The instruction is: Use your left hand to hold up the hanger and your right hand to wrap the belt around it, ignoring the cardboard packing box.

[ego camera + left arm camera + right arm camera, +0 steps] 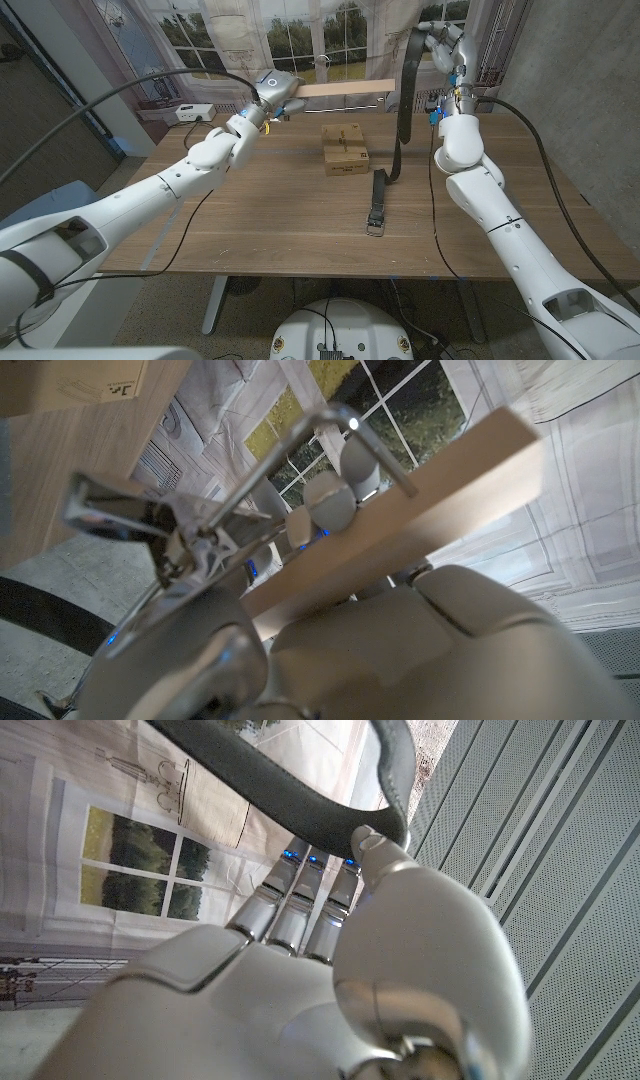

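Above table: left hand [272, 88] grips one hanger [340, 90]; right hand [444, 44] holds one belt [403, 100].

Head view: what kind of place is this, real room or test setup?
Probably a lab or test bay. A printed window-scene backdrop hangs behind the wooden table, with a grey ribbed panel wall to one side and loose cables across the tabletop.

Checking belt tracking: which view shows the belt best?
Head view: the belt hangs whole from the right hand down to its buckle on the table. Right wrist view shows a short looped stretch; left wrist view, a dark blurred strip, possibly belt.
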{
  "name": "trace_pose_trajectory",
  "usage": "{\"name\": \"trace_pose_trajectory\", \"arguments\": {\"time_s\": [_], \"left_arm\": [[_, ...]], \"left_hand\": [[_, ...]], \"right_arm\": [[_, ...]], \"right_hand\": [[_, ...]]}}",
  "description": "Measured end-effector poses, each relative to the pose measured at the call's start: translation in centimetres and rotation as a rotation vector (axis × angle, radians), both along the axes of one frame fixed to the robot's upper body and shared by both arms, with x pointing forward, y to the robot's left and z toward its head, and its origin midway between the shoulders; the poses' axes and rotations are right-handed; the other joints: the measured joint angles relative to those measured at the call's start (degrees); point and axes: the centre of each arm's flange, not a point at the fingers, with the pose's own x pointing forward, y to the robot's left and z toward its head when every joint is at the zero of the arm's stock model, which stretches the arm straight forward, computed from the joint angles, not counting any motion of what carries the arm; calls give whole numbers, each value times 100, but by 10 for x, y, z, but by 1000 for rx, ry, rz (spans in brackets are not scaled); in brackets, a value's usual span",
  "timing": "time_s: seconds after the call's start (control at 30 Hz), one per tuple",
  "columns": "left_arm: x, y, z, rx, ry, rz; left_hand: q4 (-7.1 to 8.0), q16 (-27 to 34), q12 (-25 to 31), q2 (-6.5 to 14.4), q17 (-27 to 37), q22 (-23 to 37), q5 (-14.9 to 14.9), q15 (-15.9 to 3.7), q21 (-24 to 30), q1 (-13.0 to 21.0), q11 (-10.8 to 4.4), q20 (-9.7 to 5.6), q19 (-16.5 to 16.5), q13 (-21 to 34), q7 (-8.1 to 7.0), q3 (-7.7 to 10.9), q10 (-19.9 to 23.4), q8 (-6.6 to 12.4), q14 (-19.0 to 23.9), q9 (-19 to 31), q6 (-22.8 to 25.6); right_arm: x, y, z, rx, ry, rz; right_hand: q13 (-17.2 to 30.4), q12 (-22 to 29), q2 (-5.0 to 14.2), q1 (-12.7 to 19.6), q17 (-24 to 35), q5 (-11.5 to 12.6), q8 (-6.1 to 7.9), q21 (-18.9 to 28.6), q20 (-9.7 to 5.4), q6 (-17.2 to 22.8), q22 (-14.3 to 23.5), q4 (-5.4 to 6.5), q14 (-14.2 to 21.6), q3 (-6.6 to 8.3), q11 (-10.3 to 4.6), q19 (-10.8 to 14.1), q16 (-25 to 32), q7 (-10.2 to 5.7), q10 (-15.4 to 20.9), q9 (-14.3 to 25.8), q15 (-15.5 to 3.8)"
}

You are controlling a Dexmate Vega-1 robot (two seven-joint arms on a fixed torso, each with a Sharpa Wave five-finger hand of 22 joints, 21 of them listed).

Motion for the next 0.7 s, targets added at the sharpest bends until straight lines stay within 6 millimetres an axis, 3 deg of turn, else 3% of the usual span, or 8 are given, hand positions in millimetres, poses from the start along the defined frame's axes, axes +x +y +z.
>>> {"name": "trace_pose_trajectory", "arguments": {"time_s": [0.07,0.1,0.33,0.57,0.6,0.7], "left_arm": [[-1,-2,2,1,-3,-3],[1,-2,1,4,14,7],[4,-5,4,4,26,11],[10,-14,8,-1,29,10],[12,-14,10,-7,29,26],[15,-18,15,-18,32,39]], "left_hand": [[-23,0,0,0,-6,0,0,0,0,0,0,0,0,0,0,23,0,0,0,-5,0],[-23,0,0,0,-6,0,0,0,0,0,0,0,0,0,0,23,0,0,0,-5,0],[-23,0,0,0,-19,-23,0,0,22,0,2,-21,-21,0,-1,23,1,39,0,-5,-1],[0,-1,0,0,-31,-27,0,0,44,0,11,-21,-21,0,28,46,9,94,0,-32,-69],[0,-1,0,0,-33,-27,0,0,44,0,12,-21,-21,0,28,47,9,100,0,-32,-70],[-24,-2,0,0,-35,-26,0,0,44,0,12,-21,-21,0,31,71,9,112,0,-32,-67]], "right_arm": [[5,1,-2,-7,34,24],[-1,7,10,-28,19,42],[-7,22,30,-101,52,137],[-8,36,34,-159,107,223],[-22,44,43,-198,82,241],[-29,52,46,-234,89,272]], "right_hand": [[9,0,35,-35,0,24,0,0,0,0,0,-7,0,-7,0,0,0,0,0,9,0],[13,0,35,-36,0,39,0,0,0,0,0,-7,0,-7,0,-1,0,0,0,9,0],[15,0,49,-63,0,44,43,43,1,-31,0,-8,0,-7,52,0,-43,30,10,33,0],[15,0,50,-63,-1,44,44,48,0,-31,-1,-8,1,-8,111,0,-85,30,31,33,0],[15,0,50,-63,-1,44,43,80,0,-31,-1,-8,1,-8,111,0,-85,30,31,33,0],[15,0,50,-63,-1,44,43,82,25,-32,-1,-8,0,-8,116,-24,-85,31,36,33,0]]}}
